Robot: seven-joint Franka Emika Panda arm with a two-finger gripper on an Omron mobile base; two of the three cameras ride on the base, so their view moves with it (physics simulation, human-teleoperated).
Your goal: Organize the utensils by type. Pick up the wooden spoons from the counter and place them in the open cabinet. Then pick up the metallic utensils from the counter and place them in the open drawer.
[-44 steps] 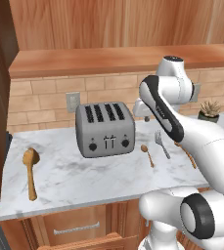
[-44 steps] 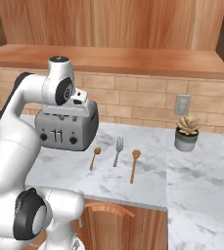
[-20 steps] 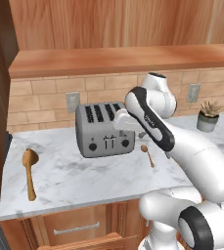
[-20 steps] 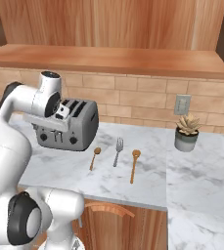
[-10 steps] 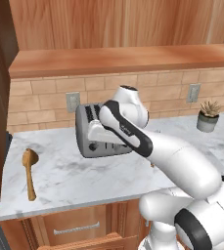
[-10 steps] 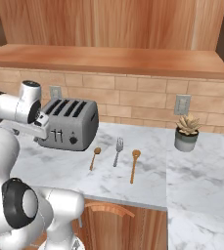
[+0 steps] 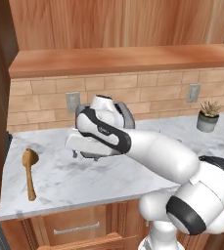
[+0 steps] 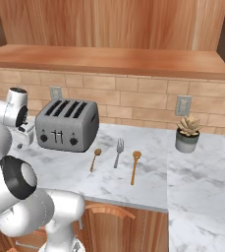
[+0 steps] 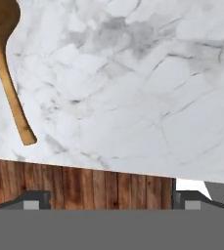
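Wooden spoons lie apart on the marble desk (image 7: 59,180): under the gripper (image 9: 111,197), whose jaws stand spread wide and empty, one spoon (image 9: 6,68) slants at about 10 o'clock in the hand view, well clear of the fingertips (image 9: 35,199). Out past the toaster (image 8: 67,125), the second wooden spoon (image 8: 134,166) lies beside the fork (image 8: 118,151) and small coppery spoon (image 8: 95,158), with a potted plant (image 8: 187,133) at 2 o'clock.

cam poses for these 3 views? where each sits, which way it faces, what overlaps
Left base view: behind-left, looks forward and down at counter; arm crosses toaster.
Right base view: behind-right, same counter, toaster, fork; arm at left.
Hand view: looks down at marble; open gripper at bottom.
Shared: hand and left base views both show the left wooden spoon.
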